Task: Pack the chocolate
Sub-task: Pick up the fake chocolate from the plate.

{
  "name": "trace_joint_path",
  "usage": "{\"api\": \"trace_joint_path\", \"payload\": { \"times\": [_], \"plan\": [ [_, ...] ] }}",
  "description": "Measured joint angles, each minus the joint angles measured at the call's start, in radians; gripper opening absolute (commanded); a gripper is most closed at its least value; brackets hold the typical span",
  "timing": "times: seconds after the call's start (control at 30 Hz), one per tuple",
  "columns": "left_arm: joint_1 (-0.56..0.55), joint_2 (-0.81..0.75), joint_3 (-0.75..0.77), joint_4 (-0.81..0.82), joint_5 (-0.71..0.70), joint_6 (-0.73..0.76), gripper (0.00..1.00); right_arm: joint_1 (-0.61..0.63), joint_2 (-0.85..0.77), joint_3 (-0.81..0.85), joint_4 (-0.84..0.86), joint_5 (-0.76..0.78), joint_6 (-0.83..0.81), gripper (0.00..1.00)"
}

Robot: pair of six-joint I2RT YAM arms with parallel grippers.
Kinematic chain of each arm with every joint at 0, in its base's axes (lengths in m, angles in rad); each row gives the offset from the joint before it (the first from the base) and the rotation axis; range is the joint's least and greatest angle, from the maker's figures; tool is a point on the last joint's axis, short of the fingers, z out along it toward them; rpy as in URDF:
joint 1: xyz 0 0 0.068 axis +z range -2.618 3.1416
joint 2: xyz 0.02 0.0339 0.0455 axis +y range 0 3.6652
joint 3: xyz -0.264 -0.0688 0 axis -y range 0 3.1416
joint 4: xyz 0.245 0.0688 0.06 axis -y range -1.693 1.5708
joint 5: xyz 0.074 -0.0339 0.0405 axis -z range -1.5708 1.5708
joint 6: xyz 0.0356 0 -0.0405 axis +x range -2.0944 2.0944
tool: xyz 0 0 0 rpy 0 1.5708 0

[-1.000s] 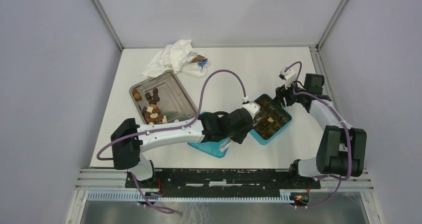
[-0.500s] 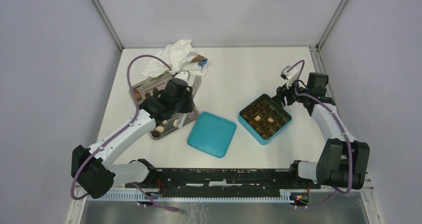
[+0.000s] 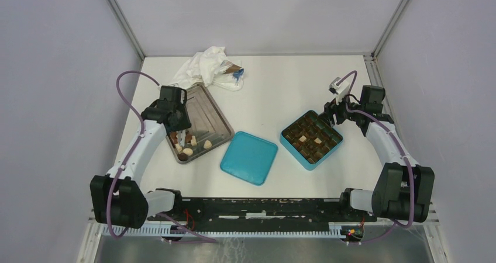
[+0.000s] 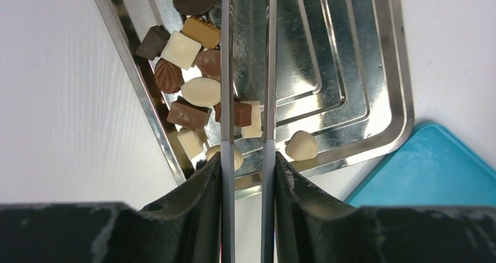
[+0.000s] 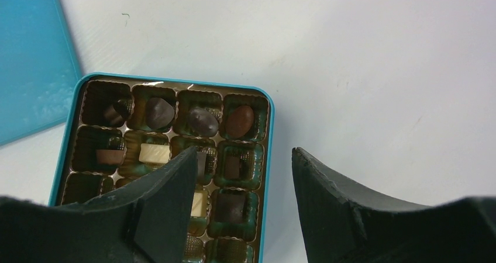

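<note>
In the box (image 3: 294,155), two white chocolates (image 3: 303,138)

My shiny metal tray (image 3: 213,114) sits just beside the teal lid (image 3: 249,157); a crumpled white bag (image 3: 202,67) lies behind the tray.

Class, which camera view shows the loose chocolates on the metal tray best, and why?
The left wrist view: the chocolates on the tray appear close, shapes and colours distinct. The top external view shows them only as tiny specks at the tray's near end. The right wrist view misses the tray entirely.
</note>
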Motion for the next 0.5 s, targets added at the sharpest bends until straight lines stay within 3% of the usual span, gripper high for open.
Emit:
{"api": "trace_joint_path", "payload": {
  "times": [0.5],
  "plan": [
    [0.045, 0.121, 0.009, -0.008, 0.032, 0.056, 0.4, 0.012, 0.02, 0.0, -0.008, -0.001, 0.0, 0.66]
  ]
}}
